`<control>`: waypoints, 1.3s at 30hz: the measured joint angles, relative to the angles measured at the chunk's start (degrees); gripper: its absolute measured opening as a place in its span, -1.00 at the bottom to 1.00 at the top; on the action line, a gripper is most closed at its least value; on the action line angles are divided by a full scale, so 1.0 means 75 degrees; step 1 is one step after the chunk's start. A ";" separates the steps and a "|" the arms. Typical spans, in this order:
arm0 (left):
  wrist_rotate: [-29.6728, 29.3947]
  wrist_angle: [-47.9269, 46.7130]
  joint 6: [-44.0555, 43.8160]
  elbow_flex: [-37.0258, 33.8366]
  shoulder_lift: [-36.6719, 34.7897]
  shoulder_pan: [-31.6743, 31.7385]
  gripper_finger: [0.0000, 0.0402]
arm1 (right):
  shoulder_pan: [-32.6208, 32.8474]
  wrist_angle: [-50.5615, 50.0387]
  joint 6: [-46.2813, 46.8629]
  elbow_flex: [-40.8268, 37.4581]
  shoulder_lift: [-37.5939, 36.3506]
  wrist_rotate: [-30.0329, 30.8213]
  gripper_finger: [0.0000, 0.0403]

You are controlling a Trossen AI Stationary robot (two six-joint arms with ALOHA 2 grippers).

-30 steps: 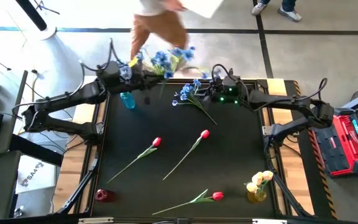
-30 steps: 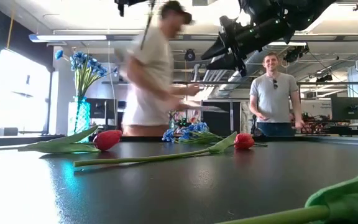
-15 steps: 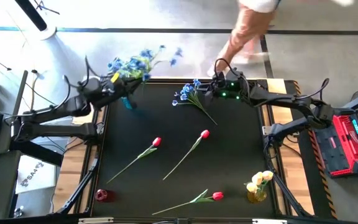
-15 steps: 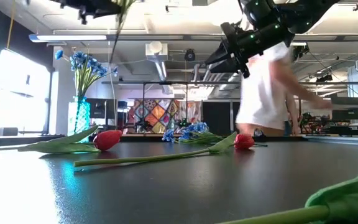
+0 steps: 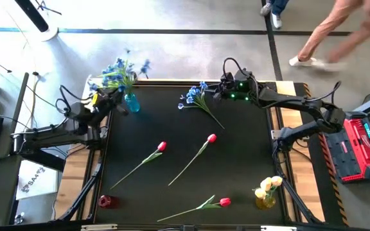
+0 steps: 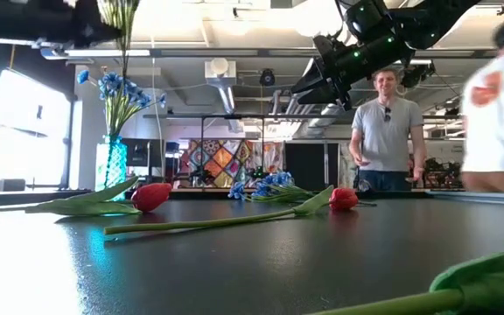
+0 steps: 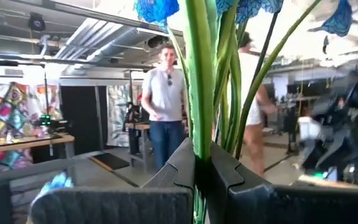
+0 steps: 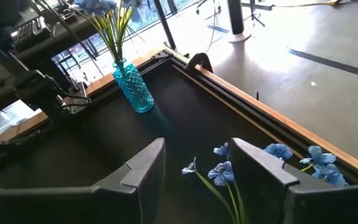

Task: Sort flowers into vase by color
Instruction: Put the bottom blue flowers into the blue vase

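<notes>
- Left gripper [image 5: 97,102] at the table's [image 5: 236,167] far left corner, jaws closed on the green stems of a blue spray [image 7: 197,74], blossoms fanned out above the jaws.
- Blue vase [image 5: 131,102] just beside those jaws, on the table's inner side, already holding blue flowers [image 6: 116,92].
- Right gripper [image 5: 218,94] raised over the far edge, jaws partly open and holding nothing.
- Second blue spray [image 5: 194,96] lying on the table directly below and ahead of the right jaws, blossoms showing between the two fingers [image 8: 138,171] in the right wrist view.
- Two red tulips [image 5: 162,147] mid-table, well apart from both sets of jaws, stems slanting toward the near left; the second [image 5: 211,138] alongside the first.
- Third red tulip [image 5: 224,203] flat near the front edge, far from either jaws.
- Red vase [image 5: 106,201] at the near left corner, well below the left jaws.
- Yellow vase [image 5: 265,201] with pale yellow tulips [image 5: 270,185] at the near right corner, far from the right jaws.
- Two people [image 6: 388,131] beyond the far edge of the table.
</notes>
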 joint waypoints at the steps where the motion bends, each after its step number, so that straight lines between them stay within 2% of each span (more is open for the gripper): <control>1: -0.0028 0.0021 0.0083 -0.0186 -0.0137 0.0000 -1.00 | 0.0000 -0.0004 0.0001 0.0000 0.0000 -0.0014 -0.16; 5: -0.0182 0.0205 0.0376 -0.0674 -0.0543 0.0000 -1.00 | 0.0000 -0.0030 0.0001 0.0000 0.0000 -0.0047 -0.16; 13: -0.0346 0.0217 0.1026 -0.0719 -0.0650 0.0071 -1.00 | 0.0000 -0.0252 0.0006 0.0000 0.0003 -0.0073 -0.16; 18: -0.0395 0.0074 0.0960 -0.0719 -0.0643 0.0376 -1.00 | 0.0000 -0.0277 0.0003 0.0000 0.0003 -0.0102 -0.16; 30: -0.0389 -0.0421 -0.0136 -0.0735 -0.0586 0.1438 -1.00 | 0.0000 -0.0274 -0.0172 0.0000 0.0003 -0.0189 -0.16; 39: -0.0161 -0.0030 -0.0787 -0.0805 -0.0583 0.1695 -1.00 | 0.0000 -0.0277 -0.0201 0.0000 0.0003 -0.0315 -0.16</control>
